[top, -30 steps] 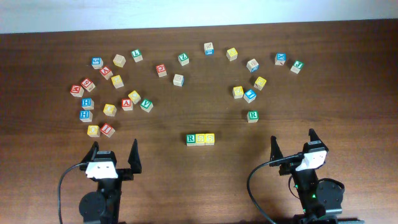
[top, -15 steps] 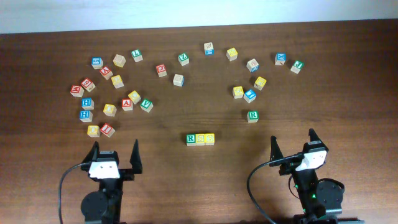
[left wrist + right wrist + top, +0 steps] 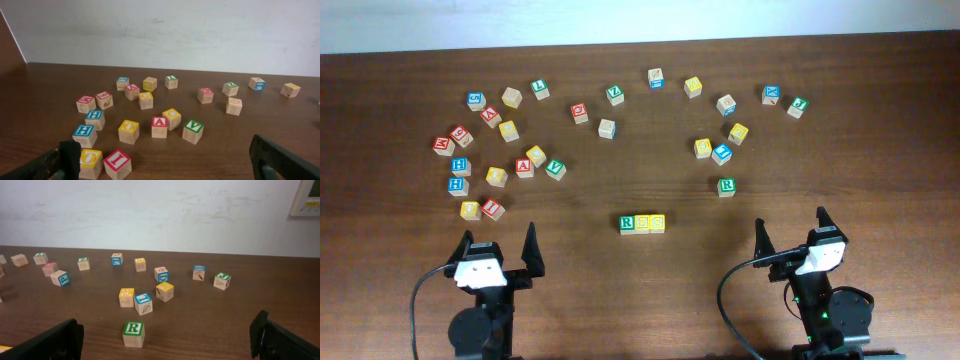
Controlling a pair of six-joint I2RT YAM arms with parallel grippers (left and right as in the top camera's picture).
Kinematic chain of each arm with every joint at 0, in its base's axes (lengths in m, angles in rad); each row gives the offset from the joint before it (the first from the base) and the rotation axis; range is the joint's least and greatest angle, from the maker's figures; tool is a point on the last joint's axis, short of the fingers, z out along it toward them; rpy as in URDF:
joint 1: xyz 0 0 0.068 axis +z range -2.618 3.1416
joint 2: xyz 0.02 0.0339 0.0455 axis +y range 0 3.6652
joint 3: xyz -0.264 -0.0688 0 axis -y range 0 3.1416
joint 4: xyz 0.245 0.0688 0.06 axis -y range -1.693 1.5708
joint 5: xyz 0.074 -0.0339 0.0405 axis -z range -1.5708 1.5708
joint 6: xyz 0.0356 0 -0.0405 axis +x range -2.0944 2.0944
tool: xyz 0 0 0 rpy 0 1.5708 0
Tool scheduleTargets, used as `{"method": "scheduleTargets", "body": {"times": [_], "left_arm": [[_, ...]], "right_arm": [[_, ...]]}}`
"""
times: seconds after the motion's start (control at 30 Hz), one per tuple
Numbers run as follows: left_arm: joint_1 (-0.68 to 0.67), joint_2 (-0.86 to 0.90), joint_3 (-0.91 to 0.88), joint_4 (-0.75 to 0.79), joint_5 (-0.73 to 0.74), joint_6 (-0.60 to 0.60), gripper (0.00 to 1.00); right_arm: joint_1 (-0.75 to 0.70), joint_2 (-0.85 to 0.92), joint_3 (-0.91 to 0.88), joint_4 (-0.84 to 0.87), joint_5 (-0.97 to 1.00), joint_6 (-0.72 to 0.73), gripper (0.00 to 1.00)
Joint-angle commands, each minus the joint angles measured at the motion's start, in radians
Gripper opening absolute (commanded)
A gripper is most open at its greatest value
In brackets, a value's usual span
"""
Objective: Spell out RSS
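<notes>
While you look down from overhead, the brown table (image 3: 640,305) fills the frame, with loose letter cubes scattered across its far half. At its near edge sit both arms. Your left gripper (image 3: 501,234) has its fingers spread wide, holding nothing and touching nothing. Your right gripper (image 3: 790,221) is likewise wide apart and empty.

Between the two grippers, clear of both, three cubes stand in a tight row, touching side by side: the green R cube (image 3: 627,222) on the left, the middle yellow cube (image 3: 642,222), then the end yellow cube (image 3: 657,221). The letters on the yellow faces are too small to read.

Neither wrist camera gives you a clear look at that row; only the overhead view does. Your right wrist view instead shows a spare R cube (image 3: 133,333) standing alone just ahead of the open fingers, which overhead lies well right of the row. Your left wrist view shows the left cluster up close: a blue H cube (image 3: 84,136), a yellow O cube (image 3: 90,162) beside a red I cube (image 3: 117,163), and a red A cube (image 3: 159,127).
</notes>
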Motion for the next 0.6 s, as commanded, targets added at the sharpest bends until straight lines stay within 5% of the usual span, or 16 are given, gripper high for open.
{"method": "scheduleTargets", "body": {"times": [0.0, 0.57], "left_arm": [[0.004, -0.008, -0.005, -0.007, -0.009, -0.006, 0.99], [-0.011, -0.008, -0.005, -0.008, 0.0, 0.053, 0.99]], "right_arm": [[0.006, -0.01, -0.007, -0.004, 0.008, 0.004, 0.98], [0.006, -0.01, -0.007, -0.004, 0.008, 0.004, 0.98]]}}
